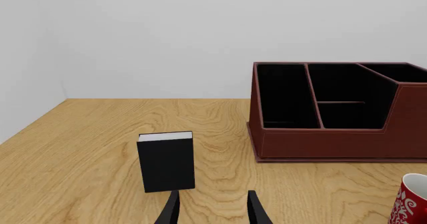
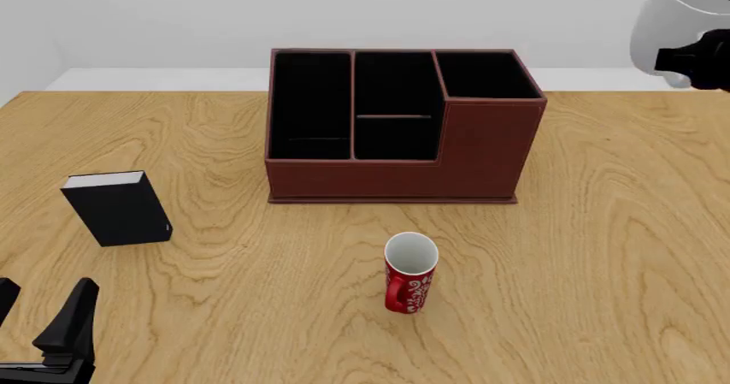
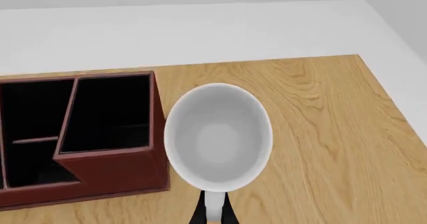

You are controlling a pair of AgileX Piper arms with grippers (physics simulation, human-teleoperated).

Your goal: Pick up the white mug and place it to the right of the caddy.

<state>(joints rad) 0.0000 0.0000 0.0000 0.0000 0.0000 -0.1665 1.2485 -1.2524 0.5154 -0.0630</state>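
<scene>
The white mug (image 2: 671, 12) hangs high in the air at the far right, above the table and to the right of the caddy (image 2: 388, 168). My right gripper (image 2: 696, 63) is shut on its handle. In the right wrist view I look into the white mug (image 3: 217, 134), with the gripper (image 3: 215, 213) pinching the handle and the caddy's (image 3: 100, 176) taller section just beside it. My left gripper (image 2: 44, 297) rests low at the near left corner, open and holding nothing. The left wrist view shows its gripper (image 1: 213, 211) apart and the caddy (image 1: 333, 144) ahead.
A red patterned mug (image 2: 411, 274) stands upright in front of the caddy, and also shows as the red mug (image 1: 408, 204) in the left wrist view. A small black book (image 2: 116, 209) stands at the left; the book (image 1: 167, 161) is just ahead of my left fingers.
</scene>
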